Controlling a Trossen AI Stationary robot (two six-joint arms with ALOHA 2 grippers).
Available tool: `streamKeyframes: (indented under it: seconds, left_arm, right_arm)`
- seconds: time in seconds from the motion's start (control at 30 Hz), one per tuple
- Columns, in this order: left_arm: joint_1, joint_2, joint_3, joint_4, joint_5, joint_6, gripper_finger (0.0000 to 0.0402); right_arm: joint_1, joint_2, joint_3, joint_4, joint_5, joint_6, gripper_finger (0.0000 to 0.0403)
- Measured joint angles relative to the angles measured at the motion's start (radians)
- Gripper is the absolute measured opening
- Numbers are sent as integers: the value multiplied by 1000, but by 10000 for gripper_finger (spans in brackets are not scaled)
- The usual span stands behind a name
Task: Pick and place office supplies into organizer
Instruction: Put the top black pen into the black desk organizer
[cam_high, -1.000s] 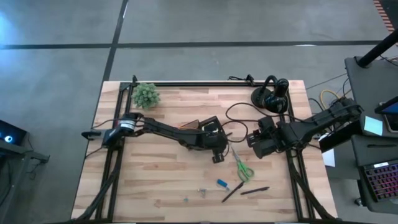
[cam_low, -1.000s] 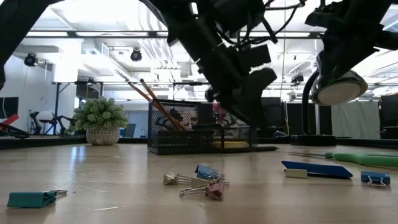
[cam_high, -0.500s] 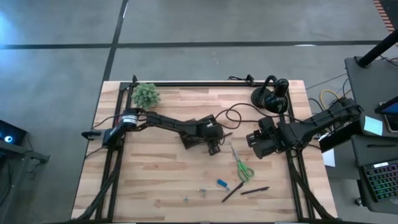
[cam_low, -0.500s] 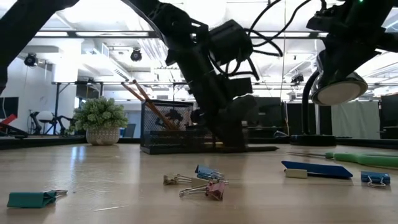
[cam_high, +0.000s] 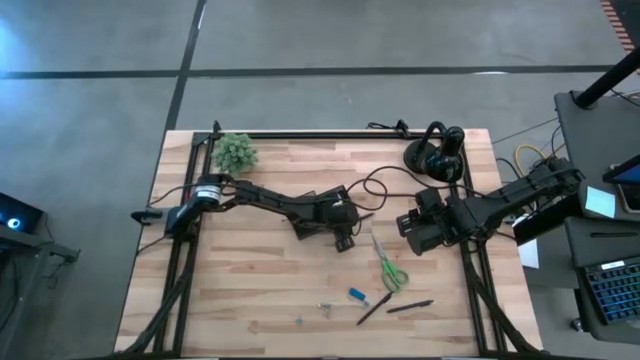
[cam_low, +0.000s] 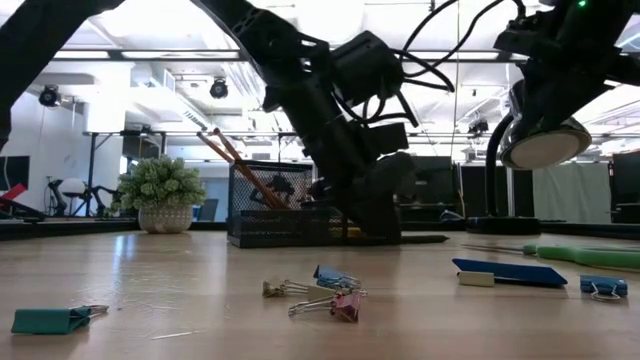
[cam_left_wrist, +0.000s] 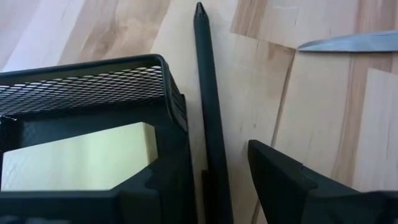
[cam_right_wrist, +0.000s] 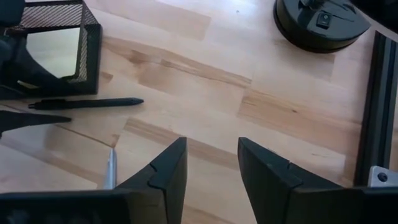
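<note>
The black mesh organizer (cam_high: 318, 212) stands mid-table with a yellow sticky-note pad (cam_left_wrist: 81, 155) and orange pencils (cam_low: 240, 165) in it. A black pen (cam_left_wrist: 210, 106) lies on the table along the organizer's right wall. My left gripper (cam_left_wrist: 208, 163) is low over this pen, open, one finger on each side of it. My right gripper (cam_right_wrist: 211, 165) hovers open over bare wood at the right, holding nothing. Green-handled scissors (cam_high: 390, 270), a blue piece (cam_high: 357, 295), two more pens (cam_high: 392, 308) and clips (cam_high: 325, 308) lie near the front. My left gripper comes slanting down at the organizer's right side. One finger (cam_left_wrist: 158, 190) stands right at the organizer's corner wall (cam_left_wrist: 177, 115); I cannot tell whether it touches. The pen between the fingers shows no finger on it.
A small potted plant (cam_high: 236, 152) stands at the far left. A black desk lamp (cam_high: 436, 155) with its cable sits at the far right. The scissors' blade tip (cam_left_wrist: 348, 42) points toward the pen. Several clips (cam_low: 315, 290) lie near the front edge.
My left gripper has come down to the table beside the organizer, moving a little toward the far left. The organizer, with its pencils, has shifted slightly toward the table's left.
</note>
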Motion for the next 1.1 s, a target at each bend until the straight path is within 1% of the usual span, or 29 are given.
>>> streamKeyframes:
  seconds: [0.1,0.2,0.3,0.53,0.63,0.77,0.87,0.93,1.0,1.1]
  left_arm:
    - [0,0,-4,-3,13,-1,152]
    - [4,-1,-4,-7,68,-23,152]
    - [1,-1,-4,-8,76,-24,147]
    - [-2,0,-13,-11,89,-18,89]
    - [-3,0,-13,-27,78,-15,66]
    - [-3,0,-13,-35,59,8,63]
    - [13,0,-12,-66,109,10,72]
    - [19,-1,-14,-84,130,10,70]
    - [19,-13,-14,-83,121,20,58]
    - [19,-24,-1,-90,115,63,27]
  right_arm:
    - [0,0,-2,-1,0,0,134]
    - [0,0,-4,-2,0,0,132]
    - [0,0,-5,-2,0,0,132]
    - [0,0,-5,-2,0,7,128]
    - [0,0,-5,-2,0,19,127]
    - [0,0,-5,-2,0,25,130]
    - [0,0,-5,-2,0,26,129]
    - [0,0,-5,-2,0,26,127]
    - [0,0,-5,-2,0,26,125]
    - [0,0,-5,-2,0,26,126]
